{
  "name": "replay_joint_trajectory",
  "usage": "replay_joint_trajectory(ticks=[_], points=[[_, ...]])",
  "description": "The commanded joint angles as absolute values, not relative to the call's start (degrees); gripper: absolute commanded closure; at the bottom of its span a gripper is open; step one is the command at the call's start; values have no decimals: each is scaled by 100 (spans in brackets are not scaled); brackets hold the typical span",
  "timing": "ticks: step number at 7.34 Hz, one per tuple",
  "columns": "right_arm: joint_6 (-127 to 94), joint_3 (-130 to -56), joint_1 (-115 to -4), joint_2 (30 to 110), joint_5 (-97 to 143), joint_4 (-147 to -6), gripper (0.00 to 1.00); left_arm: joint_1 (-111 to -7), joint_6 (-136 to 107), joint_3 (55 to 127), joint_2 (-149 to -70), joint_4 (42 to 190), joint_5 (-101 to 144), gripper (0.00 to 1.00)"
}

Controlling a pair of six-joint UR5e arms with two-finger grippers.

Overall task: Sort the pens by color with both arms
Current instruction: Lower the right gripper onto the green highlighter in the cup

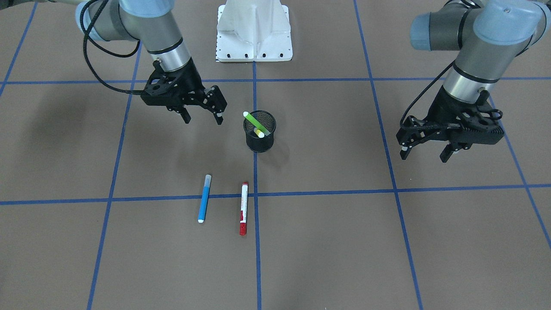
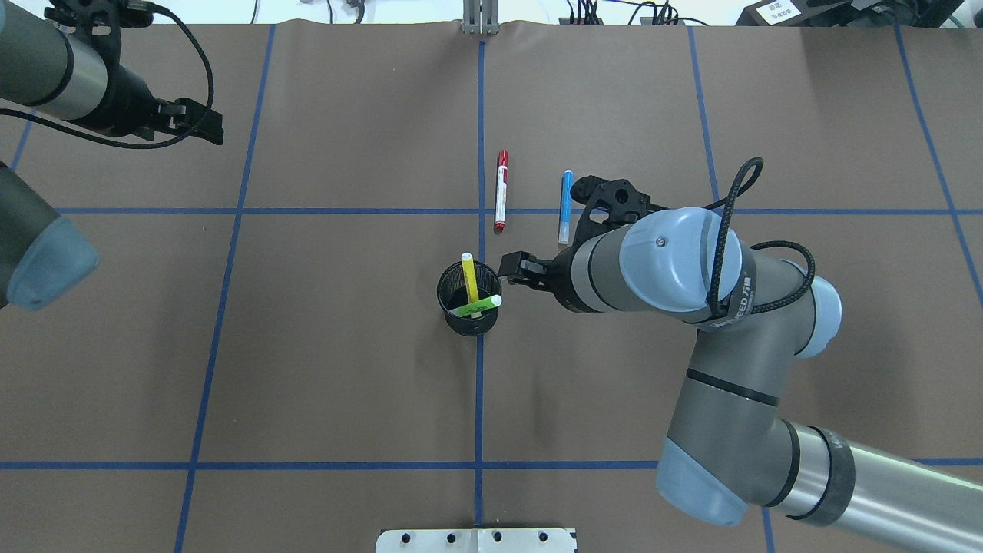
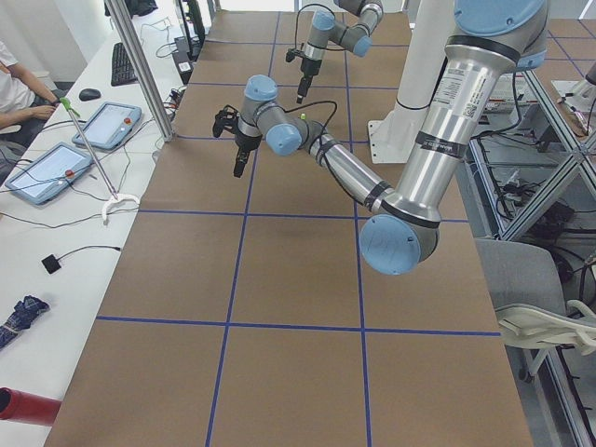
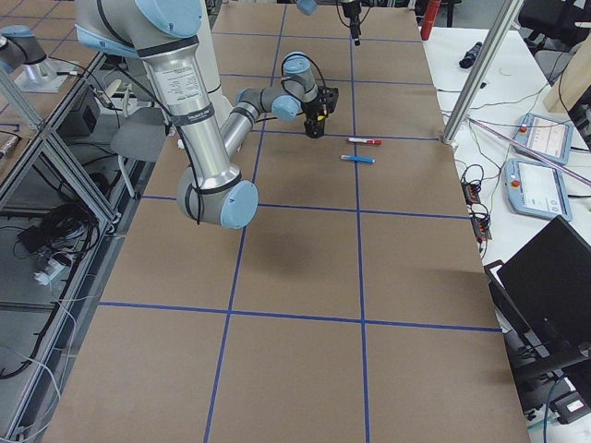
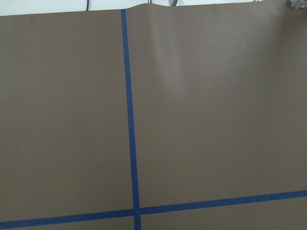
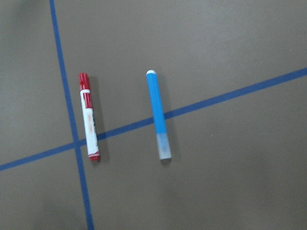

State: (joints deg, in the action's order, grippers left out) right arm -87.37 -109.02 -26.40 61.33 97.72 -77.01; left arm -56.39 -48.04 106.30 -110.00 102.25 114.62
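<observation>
A black mesh cup [image 1: 260, 140] stands at the centre of the brown worktop [image 1: 344, 258], on a line of the blue tape grid [image 1: 323, 192], in the front-facing view. A light green pen [image 1: 256, 123] leans across its mouth, white tip over the upper-left rim, and a yellow pen [image 1: 260, 133] stands inside beside it. Below the cup in that frame, a blue pen [image 1: 205, 198] and a white pen with red ends [image 1: 243, 208] lie flat, side by side and nearly parallel but apart. Each crosses the horizontal tape line, and the red-ended one lies just beside the vertical line. The right gripper [image 1: 202, 117] hangs above the worktop just to the upper left of the cup, its fingers [image 1: 186, 117] spread wide and holding nothing. The left gripper [image 1: 425, 155] hovers at the right side of the frame, well apart from the cup and all four pens, its fingers also wide and empty. The white pedestal base [image 1: 255, 30] sits at top centre. The right wrist camera looks down on the two loose pens; the left wrist camera shows only worktop and tape.
</observation>
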Motion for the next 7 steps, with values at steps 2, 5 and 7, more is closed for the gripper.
replay_joint_trajectory(ticks=[2,5,7], points=[[-8300,-10381,-2461,6029,9738,-6603,16,-5643,-4843,10679,-10995,10195,11496,0],[-7773,-10336,-2574,5871,9668,-6583,26,-5643,-4869,10723,-10995,10178,11496,0],[-7612,-10231,-2637,5836,9729,-6574,34,-5643,-4869,10714,-10995,10169,11487,0]])
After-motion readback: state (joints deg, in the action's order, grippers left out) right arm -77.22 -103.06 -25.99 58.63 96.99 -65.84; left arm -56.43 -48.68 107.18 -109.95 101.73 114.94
